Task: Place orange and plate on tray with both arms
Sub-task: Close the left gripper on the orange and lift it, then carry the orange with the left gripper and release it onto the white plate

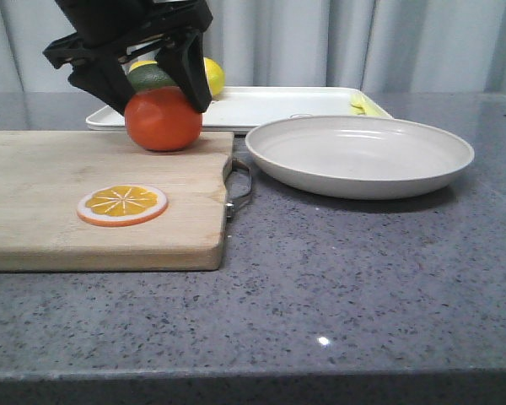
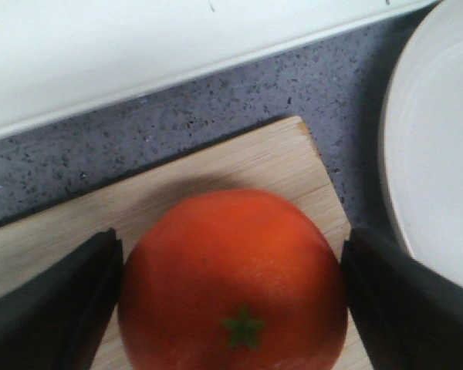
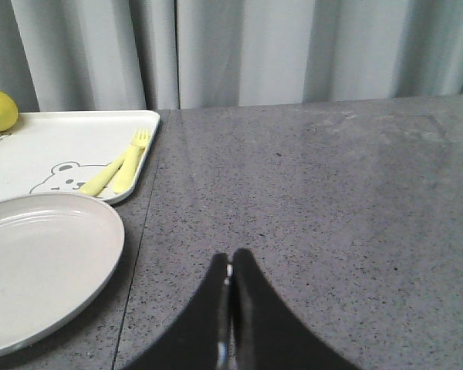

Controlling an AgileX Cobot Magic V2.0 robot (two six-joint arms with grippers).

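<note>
While the front view showed the left hand [image 1: 156,93] lowered over the orange [image 1: 163,119], only the left wrist view made the coming grip plain: its two dark fingers [image 2: 50,308] stood spread on either side of the fruit, close to its skin, closing to grasp it. The orange sat at the far right corner of the wooden cutting board [image 1: 84,211], with its green stem mark [image 2: 243,327] visible only from the wrist. An orange slice [image 1: 122,204] lay nearer the front of the board, seen in the front view alone.

The plate [image 1: 359,156] rested on the grey counter [image 1: 363,287] just right of the board, and behind both lay the tray [image 1: 278,105]. From the right wrist camera the tray revealed a printed bear [image 3: 60,176], a pale yellow fork [image 3: 130,163] with another utensil beside it, and a lemon [image 3: 0,109]. A green fruit [image 1: 152,78] showed behind the left hand in front. The right hand [image 3: 230,277], out of the front view, hung over bare counter beside the plate with its fingertips pressed together, clenched on nothing.
</note>
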